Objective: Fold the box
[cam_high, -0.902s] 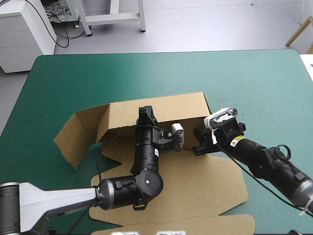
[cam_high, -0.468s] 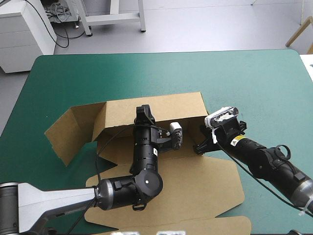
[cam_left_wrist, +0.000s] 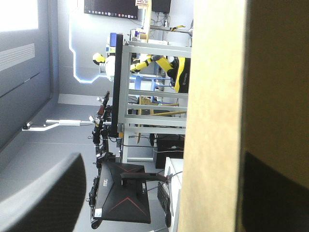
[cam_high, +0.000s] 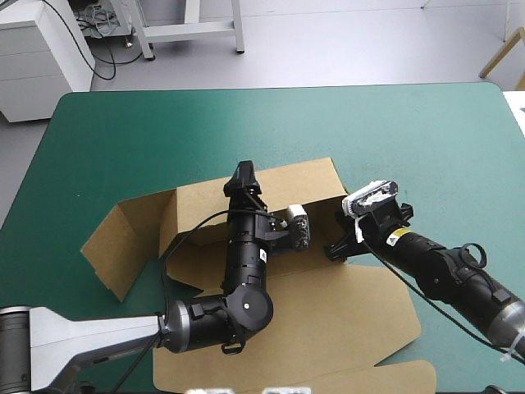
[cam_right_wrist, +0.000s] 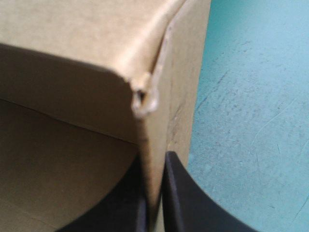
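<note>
Mid-table on the teal-green cover (cam_high: 123,131), the brown cardboard box (cam_high: 328,304) is being shaped: the black-fingered right gripper (cam_right_wrist: 154,162) is pinching its right wall upright while the left gripper (cam_high: 244,176), fingers (cam_left_wrist: 43,193) apart, is straddling the back wall.

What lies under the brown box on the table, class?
Only the teal-green cover, showing beyond the far, left and right edges of the box. The part beneath the board is covered, so anything there cannot be seen.
</note>
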